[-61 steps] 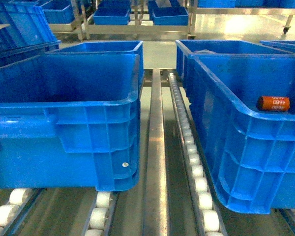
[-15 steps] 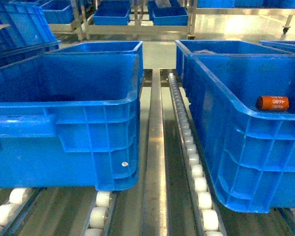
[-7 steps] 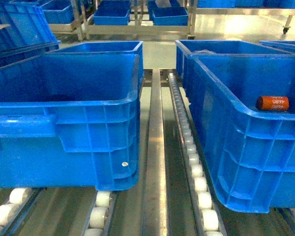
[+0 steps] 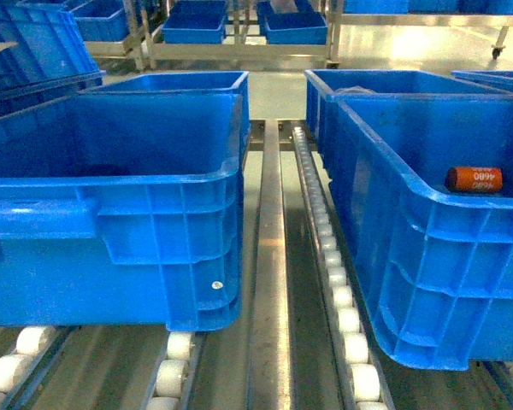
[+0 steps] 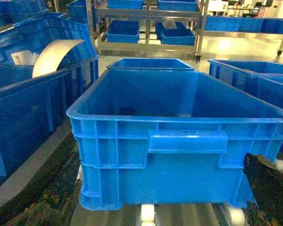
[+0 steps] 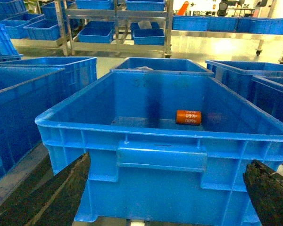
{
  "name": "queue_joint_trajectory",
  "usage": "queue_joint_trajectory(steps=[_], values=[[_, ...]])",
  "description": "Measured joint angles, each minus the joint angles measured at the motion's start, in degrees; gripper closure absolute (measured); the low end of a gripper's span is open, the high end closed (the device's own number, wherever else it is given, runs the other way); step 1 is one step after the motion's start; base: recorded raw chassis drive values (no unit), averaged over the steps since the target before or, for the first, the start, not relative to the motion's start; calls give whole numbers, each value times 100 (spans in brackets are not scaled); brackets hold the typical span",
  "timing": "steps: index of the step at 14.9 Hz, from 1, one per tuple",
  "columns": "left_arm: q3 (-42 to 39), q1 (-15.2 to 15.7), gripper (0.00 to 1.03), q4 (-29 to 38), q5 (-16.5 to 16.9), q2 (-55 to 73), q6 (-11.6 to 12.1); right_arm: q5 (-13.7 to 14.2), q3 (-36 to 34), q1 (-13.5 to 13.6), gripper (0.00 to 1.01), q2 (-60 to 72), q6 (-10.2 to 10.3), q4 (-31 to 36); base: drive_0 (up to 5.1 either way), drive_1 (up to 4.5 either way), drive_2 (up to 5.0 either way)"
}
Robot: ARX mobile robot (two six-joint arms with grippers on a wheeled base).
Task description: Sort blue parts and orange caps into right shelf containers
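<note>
Two deep blue bins sit on a roller conveyor (image 4: 342,299), with a steel rail (image 4: 269,256) running between them. The right bin (image 4: 427,256) is the reference point. One orange cap (image 4: 474,178) lies on its side on the floor of this bin, toward the far end, its white print facing the camera; the right wrist view shows the same cap (image 6: 188,117) right of the bin's centre line, apart from the walls. A dark blue part is visible in the left bin. The left bin (image 4: 154,256) stands left of the right bin, separated from it by the rail; its interior, as seen from the left wrist, shows a dark blue part on the floor. A second row of blue bins stands directly behind the right bin, and metal shelving (image 4: 239,47) with more bins stands further back. The left end effector (image 5: 271,188) and right end effector (image 6: 269,193) appear only as dark finger edges at the frame bottoms, spread wide apart, holding nothing.
</note>
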Motion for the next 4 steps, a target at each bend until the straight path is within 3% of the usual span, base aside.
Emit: queue_joint_trajectory(steps=[4], values=[[0, 0, 5, 0, 0, 0, 0, 0, 0, 0, 3, 0, 0, 0, 0, 0, 0]])
